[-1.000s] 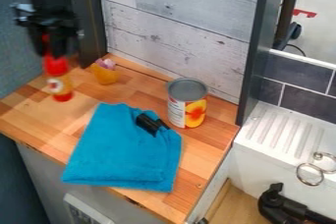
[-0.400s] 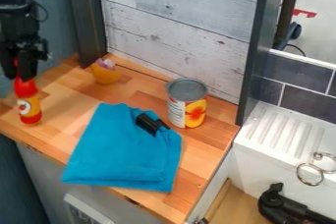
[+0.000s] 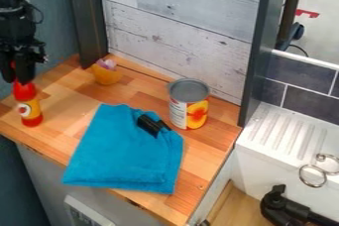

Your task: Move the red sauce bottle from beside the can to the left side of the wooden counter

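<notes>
At the left end of the wooden tabletop [image 3: 73, 98], pinching the red top of a red-and-yellow bottle [image 3: 30, 111] with the claw [image 3: 20, 73], holding it roughly upright; sharing the tabletop with a small orange-yellow cup [image 3: 106, 75] farther back, a folded blue cloth [image 3: 119, 155] to the right with a black item [image 3: 148, 125] on top, plus a labeled can [image 3: 188, 105] just beside the cloth

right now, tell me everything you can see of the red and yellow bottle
The slim, plastic-looking red and yellow bottle has a red upper part, a yellow middle with a round white emblem, and a red base. It is close to upright at the view's left, its top held between the fingers of the black two-finger gripper. Whether its base touches the light wooden counter, I cannot tell.
</notes>
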`<state>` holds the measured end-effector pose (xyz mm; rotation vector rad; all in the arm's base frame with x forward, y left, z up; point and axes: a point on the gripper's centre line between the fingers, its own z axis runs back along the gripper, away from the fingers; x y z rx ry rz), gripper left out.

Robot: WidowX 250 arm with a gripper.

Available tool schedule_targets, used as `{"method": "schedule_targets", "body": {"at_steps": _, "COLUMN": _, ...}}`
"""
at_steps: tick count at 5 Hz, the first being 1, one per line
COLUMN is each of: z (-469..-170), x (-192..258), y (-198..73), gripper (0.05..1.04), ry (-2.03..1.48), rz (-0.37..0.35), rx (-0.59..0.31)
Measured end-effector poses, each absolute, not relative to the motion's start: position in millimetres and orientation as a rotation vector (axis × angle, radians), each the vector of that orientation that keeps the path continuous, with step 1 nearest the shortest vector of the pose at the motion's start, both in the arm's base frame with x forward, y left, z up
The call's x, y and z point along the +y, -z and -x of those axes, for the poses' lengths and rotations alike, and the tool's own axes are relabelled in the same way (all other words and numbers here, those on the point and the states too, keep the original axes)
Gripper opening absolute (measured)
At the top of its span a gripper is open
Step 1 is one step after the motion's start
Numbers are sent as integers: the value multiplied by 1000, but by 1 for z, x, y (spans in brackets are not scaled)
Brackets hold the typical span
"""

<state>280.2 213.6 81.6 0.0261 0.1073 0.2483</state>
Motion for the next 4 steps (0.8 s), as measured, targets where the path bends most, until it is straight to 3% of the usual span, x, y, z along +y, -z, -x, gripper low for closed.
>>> {"method": "schedule_targets", "body": {"at_steps": 1, "z": -277, "x": 215, "y": -82, "gripper": 418, "ry": -251, "rz": -4, "rx": 111}}
{"method": "schedule_targets", "body": {"at_steps": 3, "z": -274, "x": 212, "y": -82, "gripper": 986, "ry": -254, "rz": 63, "rx": 88}}
{"method": "schedule_targets", "body": {"at_steps": 4, "z": -271, "x": 212, "y": -98, "gripper": 1005, "ry": -267, "rz": 31, "rx": 62}}
